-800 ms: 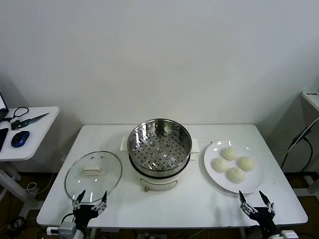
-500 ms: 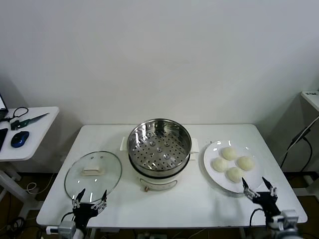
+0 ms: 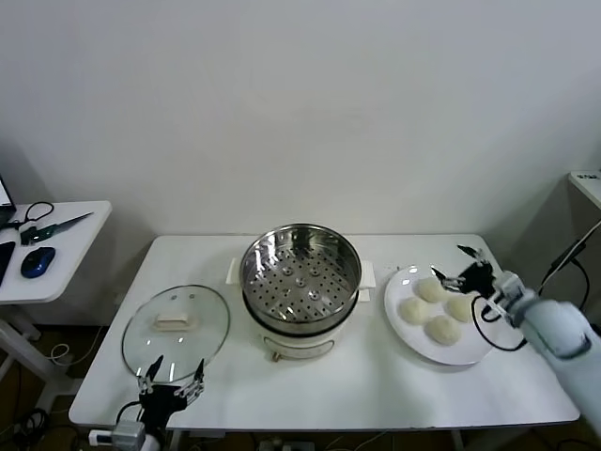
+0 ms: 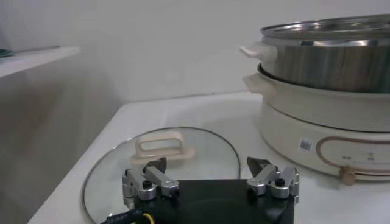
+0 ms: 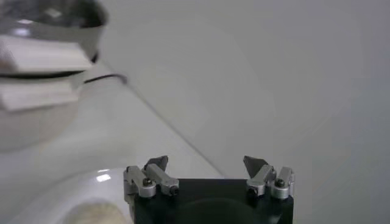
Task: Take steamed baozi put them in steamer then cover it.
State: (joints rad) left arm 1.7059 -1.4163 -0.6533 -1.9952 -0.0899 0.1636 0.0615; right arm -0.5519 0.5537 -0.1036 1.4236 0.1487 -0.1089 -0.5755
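— Any writing to read anywhere?
— Nothing legible. The steamer (image 4: 317, 103) carries a small square sticker on its cream base (it looks like a code patch), and its marks are too small to make out.

Four steamed baozi (image 3: 438, 308) on one white plate (image 3: 402, 331). One steamer (image 3: 300, 286), one glass cover (image 3: 176, 329), one white bench (image 3: 376, 385), one side table (image 3: 56, 254) with one blue mouse (image 3: 38, 262). Two pincers: left pincer (image 3: 170, 383), right pincer (image 3: 460, 266).
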